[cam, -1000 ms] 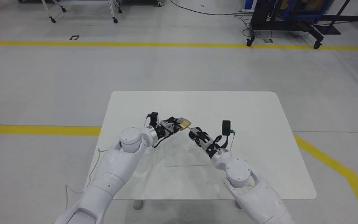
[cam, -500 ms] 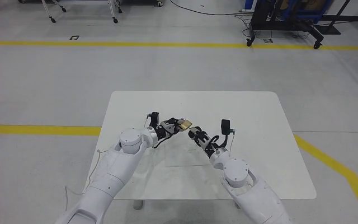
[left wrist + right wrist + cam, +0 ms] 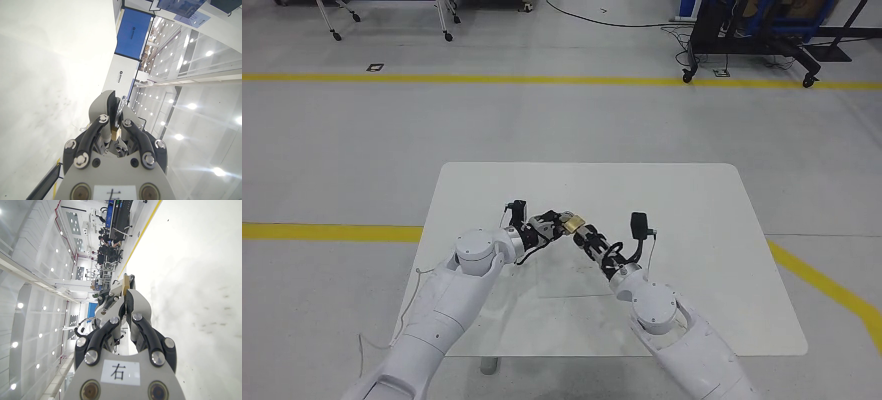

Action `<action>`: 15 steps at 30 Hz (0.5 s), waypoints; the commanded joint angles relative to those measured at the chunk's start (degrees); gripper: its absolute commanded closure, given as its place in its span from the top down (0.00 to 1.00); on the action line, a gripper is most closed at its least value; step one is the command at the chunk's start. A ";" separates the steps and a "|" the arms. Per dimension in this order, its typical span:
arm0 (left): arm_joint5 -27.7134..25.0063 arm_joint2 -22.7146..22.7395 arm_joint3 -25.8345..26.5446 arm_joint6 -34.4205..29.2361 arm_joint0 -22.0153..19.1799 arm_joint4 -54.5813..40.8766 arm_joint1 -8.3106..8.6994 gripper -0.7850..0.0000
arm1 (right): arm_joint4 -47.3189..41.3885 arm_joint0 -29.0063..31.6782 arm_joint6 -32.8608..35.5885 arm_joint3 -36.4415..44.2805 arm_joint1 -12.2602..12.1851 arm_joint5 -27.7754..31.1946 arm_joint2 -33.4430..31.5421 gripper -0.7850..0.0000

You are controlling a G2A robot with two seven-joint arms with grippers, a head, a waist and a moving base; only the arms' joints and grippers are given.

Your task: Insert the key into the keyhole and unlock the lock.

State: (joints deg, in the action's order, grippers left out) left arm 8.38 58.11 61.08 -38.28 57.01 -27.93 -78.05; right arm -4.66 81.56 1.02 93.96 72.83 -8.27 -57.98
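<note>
A small brass padlock (image 3: 573, 222) hangs above the middle of the white table (image 3: 692, 200), between the two grippers. My left gripper (image 3: 555, 220) is shut on it. In the left wrist view the brass body (image 3: 115, 133) and silver shackle (image 3: 121, 106) sit between the left gripper's (image 3: 117, 98) closed fingers. My right gripper (image 3: 587, 238) comes in from the other side, its tips against the lock. In the right wrist view the right gripper (image 3: 127, 291) is shut on a thin metal key (image 3: 125, 306), mostly hidden by the pads, just before the lock's brass edge (image 3: 125, 284).
Both arms meet over the table's centre, with bare tabletop all around them. The table's edges lie well away from the grippers. A yellow floor line (image 3: 332, 232) passes on either side, and wheeled racks (image 3: 752, 40) stand far behind.
My right arm has moved a little left and forward, bringing its gripper up to the lock. The left gripper and lock have stayed put.
</note>
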 commanded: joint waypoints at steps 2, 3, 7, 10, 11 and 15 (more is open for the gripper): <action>0.51 0.08 -0.25 -0.13 -0.15 -0.24 -0.04 0.00 | -0.36 0.38 0.18 -0.08 0.08 0.43 -0.44 0.31; 0.65 0.09 -0.36 -0.12 -0.21 -0.30 -0.05 0.00 | -0.60 0.47 0.42 -0.10 0.10 0.42 -0.59 0.31; 0.91 0.07 -0.59 -0.08 -0.36 -0.44 -0.13 0.00 | -0.87 0.94 1.14 0.03 0.12 0.81 -1.23 0.30; 1.01 0.07 -0.70 -0.01 -0.41 -0.47 -0.18 0.00 | -1.03 1.38 1.55 0.27 0.13 1.18 -1.76 0.29; 1.07 0.06 -0.73 0.07 -0.41 -0.45 -0.19 0.00 | -1.15 1.53 1.76 0.35 0.13 1.27 -1.93 0.29; 0.94 0.12 -0.67 0.48 -0.38 -0.36 -0.23 0.00 | -1.71 2.08 2.78 0.67 0.10 1.80 -2.61 0.28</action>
State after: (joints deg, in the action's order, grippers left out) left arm 9.45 58.21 60.37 -37.98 56.61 -28.37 -78.28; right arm -6.14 83.51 3.51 94.55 72.94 -6.64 -60.41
